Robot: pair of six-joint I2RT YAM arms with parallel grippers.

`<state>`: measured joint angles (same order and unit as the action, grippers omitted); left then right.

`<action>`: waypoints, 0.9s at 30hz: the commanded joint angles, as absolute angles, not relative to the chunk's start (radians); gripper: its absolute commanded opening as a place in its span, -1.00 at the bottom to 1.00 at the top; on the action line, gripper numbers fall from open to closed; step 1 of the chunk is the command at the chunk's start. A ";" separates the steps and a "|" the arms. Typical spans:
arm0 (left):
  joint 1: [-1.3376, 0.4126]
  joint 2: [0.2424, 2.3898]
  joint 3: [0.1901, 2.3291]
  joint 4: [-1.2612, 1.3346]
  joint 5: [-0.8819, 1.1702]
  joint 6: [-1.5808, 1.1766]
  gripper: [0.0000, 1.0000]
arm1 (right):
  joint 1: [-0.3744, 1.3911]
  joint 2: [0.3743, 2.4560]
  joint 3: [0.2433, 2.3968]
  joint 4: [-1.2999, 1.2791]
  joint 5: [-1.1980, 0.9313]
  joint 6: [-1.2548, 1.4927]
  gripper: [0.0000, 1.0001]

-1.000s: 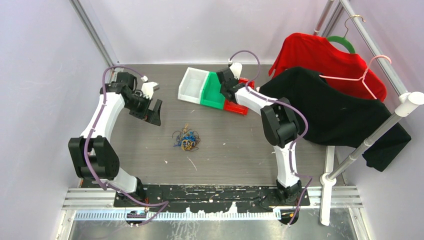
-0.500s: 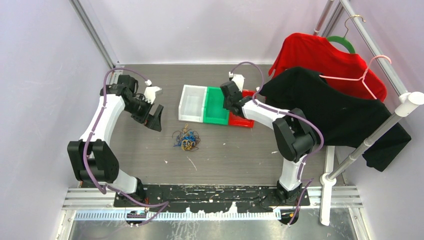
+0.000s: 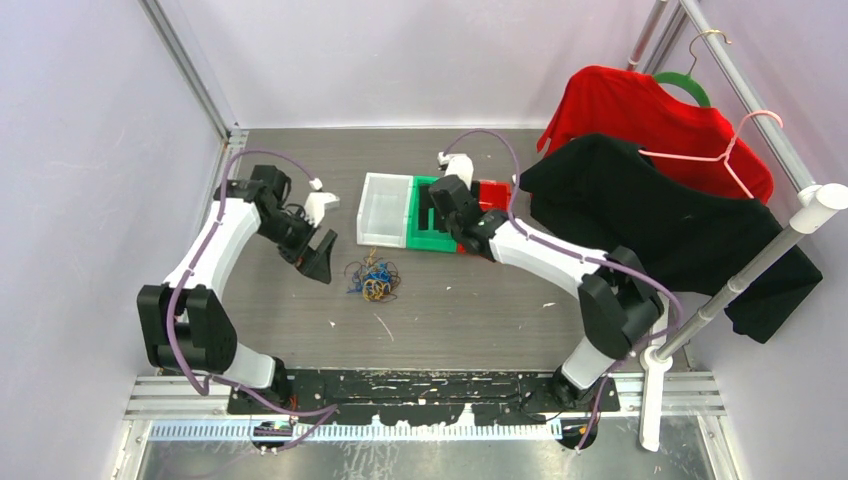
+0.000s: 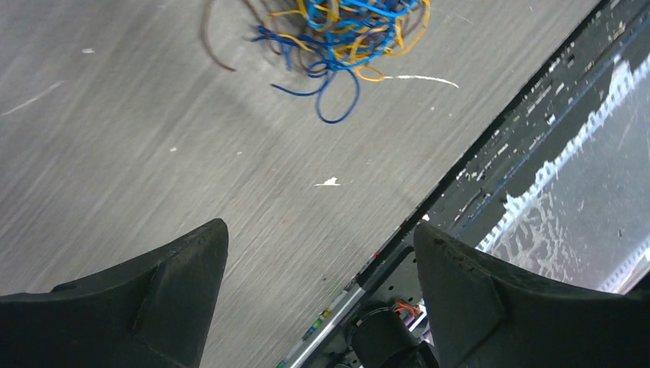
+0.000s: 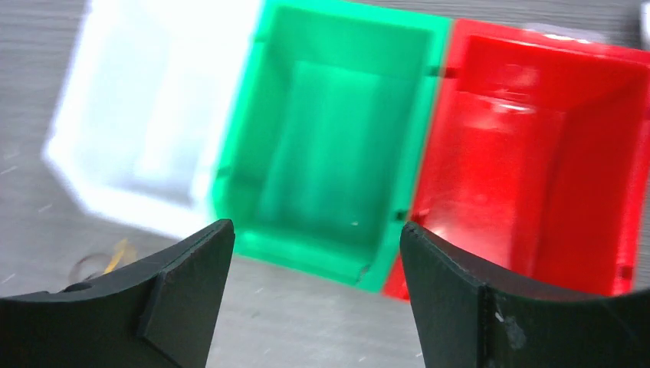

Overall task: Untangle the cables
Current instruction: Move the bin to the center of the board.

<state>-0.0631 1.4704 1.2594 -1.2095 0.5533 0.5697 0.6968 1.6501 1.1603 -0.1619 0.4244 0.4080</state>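
Fingers [image 4: 169,291] of the left gripper [image 4: 318,230] are spread wide with nothing between them. The right gripper [image 5: 316,230] is spread wide too, and it holds nothing.

Biggest of all is the gray table [image 3: 500,310]. Next come a black shirt [image 3: 650,220] and a red shirt [image 3: 630,105], hanging on the right side. Then there are three little bins side by side at the back: a white bin [image 5: 138,100], a green bin [image 5: 337,46] and a red bin [image 5: 536,84]. All three look empty. The right gripper hangs over the green one.

The cables [image 3: 373,278] are smaller. They sit in one messy ball on the table, on the near side of the white bin, just to the right of the left gripper. I see blue, yellow and dark ones all mixed up.

They look very light, thin and floppy. I think a pull on one would drag the whole ball along. So one gripper should pin the ball while the other pulls. A good place to grab is the blue loop [image 4: 337,96], which sticks out from the ball.

Smallest is a tiny white scrap [image 4: 328,182] on the table.
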 commanded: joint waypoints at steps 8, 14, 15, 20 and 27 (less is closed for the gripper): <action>-0.347 1.449 1.086 -0.984 0.417 0.581 0.55 | 0.786 1.354 0.967 -0.174 0.404 0.527 0.68; -0.397 1.567 1.128 -0.949 0.377 0.577 0.17 | 0.781 1.239 0.904 -0.269 0.540 0.640 1.00; -0.401 1.579 1.125 -0.935 0.374 0.575 0.12 | 0.781 1.222 0.902 -0.302 0.597 0.680 1.00; -0.415 1.590 1.077 -0.841 0.359 0.573 0.06 | 0.745 1.184 0.861 -0.269 0.449 0.633 0.99; -0.425 1.548 1.028 -0.748 0.381 0.561 -0.21 | 0.746 1.203 0.873 -0.238 0.346 0.614 0.81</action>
